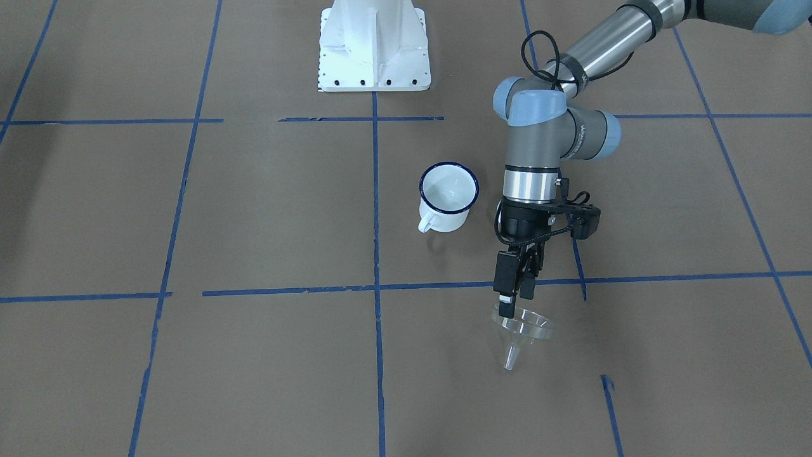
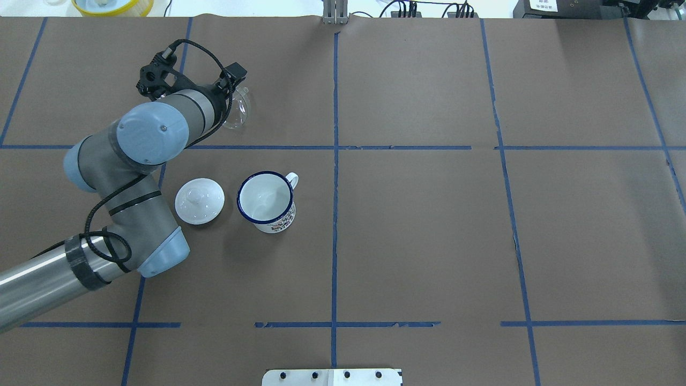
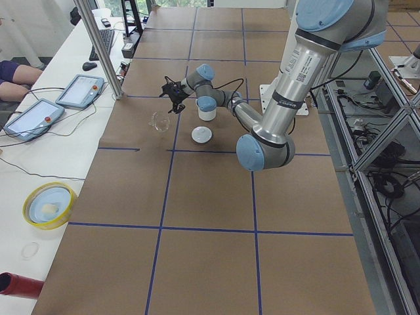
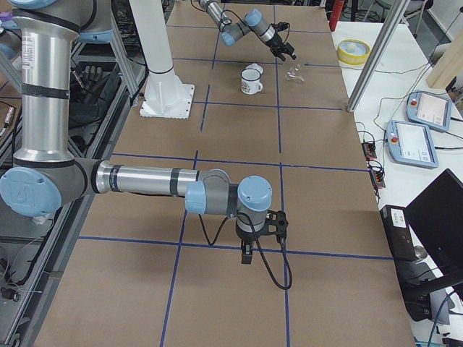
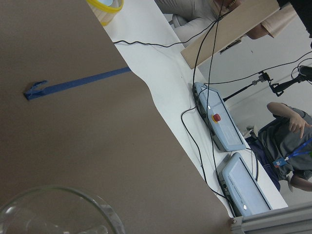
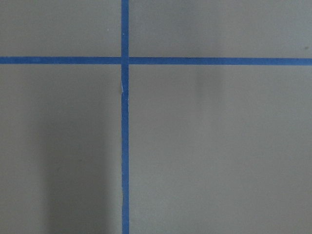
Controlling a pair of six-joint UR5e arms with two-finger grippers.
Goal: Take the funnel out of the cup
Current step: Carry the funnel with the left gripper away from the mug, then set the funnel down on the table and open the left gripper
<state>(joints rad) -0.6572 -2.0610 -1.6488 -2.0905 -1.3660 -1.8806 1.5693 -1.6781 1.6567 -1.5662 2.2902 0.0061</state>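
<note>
The clear funnel (image 1: 524,330) is out of the cup and sits tilted on the brown table, spout toward the operators' side. It also shows in the overhead view (image 2: 238,107) and at the bottom left of the left wrist view (image 5: 53,212). The white cup (image 1: 448,197) with the blue rim (image 2: 266,201) stands upright and empty. My left gripper (image 1: 516,304) points down over the funnel's rim. Its jaws stand wide open, with one fingertip (image 1: 505,311) at the rim. My right gripper (image 4: 246,254) hangs over bare table far from both; I cannot tell its state.
A round white knobbed lid (image 2: 199,201) lies just left of the cup, under my left forearm. The white robot base (image 1: 374,51) stands behind the cup. A yellow bowl (image 2: 112,5) and tablets (image 5: 222,122) sit beyond the table's far edge.
</note>
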